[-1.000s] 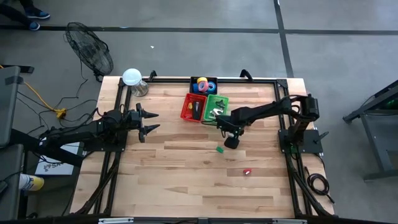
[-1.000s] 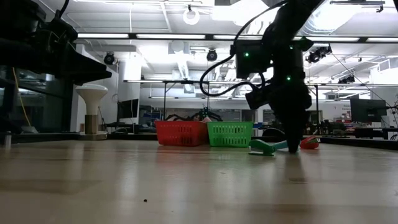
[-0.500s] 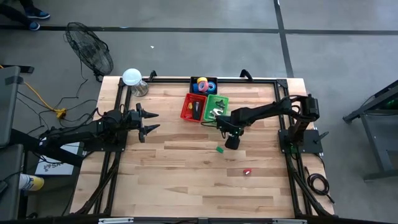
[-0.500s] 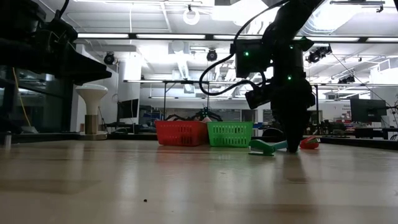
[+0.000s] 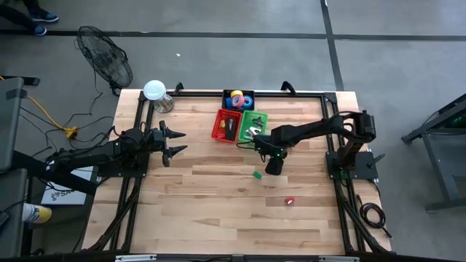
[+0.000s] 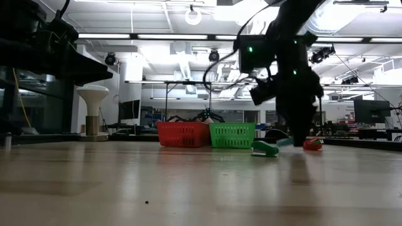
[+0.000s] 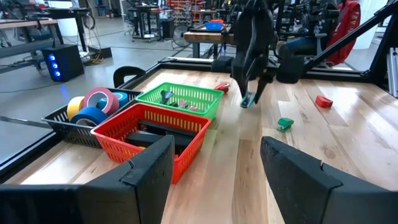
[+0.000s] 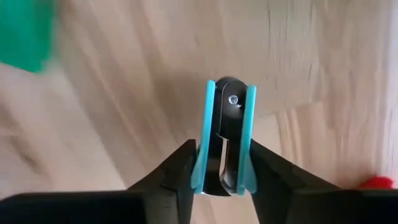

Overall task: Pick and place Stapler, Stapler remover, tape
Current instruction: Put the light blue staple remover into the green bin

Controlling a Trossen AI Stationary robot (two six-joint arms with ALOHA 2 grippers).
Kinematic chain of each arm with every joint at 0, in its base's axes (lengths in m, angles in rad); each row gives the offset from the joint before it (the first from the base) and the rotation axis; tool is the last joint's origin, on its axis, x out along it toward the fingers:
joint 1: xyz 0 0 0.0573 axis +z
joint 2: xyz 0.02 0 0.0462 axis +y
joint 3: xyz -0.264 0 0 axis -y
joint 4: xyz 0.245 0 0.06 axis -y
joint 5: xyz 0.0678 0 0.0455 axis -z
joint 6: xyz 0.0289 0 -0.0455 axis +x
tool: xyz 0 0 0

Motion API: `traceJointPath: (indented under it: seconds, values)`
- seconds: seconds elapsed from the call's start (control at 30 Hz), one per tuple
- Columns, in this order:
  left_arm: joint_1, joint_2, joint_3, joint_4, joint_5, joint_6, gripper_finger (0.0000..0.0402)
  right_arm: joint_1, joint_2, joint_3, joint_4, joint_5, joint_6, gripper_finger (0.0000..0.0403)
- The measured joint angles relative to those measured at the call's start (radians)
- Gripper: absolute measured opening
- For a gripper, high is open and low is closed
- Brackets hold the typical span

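Teal-sided staple remover (image 8: pixel 223 140) with a dark metal claw is pinched lengthwise in the right gripper (image 5: pixel 272 166); the green mesh basket (image 5: pixel 254 124) lies at about eleven o'clock. The left gripper (image 5: pixel 173 142) waits spread at the table's left side.

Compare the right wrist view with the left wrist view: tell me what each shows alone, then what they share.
Only the right wrist view shows the grip up close: the right gripper with its fingers pressed on a blue staple remover.

Only the left wrist view shows the red basket, the green basket, the black tray of tape rolls, and the left gripper open.

Both show the wooden table, a green piece and a red piece.
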Motion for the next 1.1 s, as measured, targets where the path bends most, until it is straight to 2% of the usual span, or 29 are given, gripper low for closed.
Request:
traceJointPath:
  seconds: [0.27,0.6,1.1]
  values:
    - [0.000,0.000,0.000,0.000,0.000,0.000,0.0234,-0.001,-0.035,0.077,-0.077,0.026,-0.034,0.0099]
    - [0.000,0.000,0.000,0.000,0.000,0.000,0.0234,-0.011,-0.035,0.235,-0.103,0.175,-0.189,0.0104]
    - [0.000,0.000,0.000,0.000,0.000,0.000,0.0234,-0.139,0.051,0.244,0.136,0.232,-0.246,0.0105]
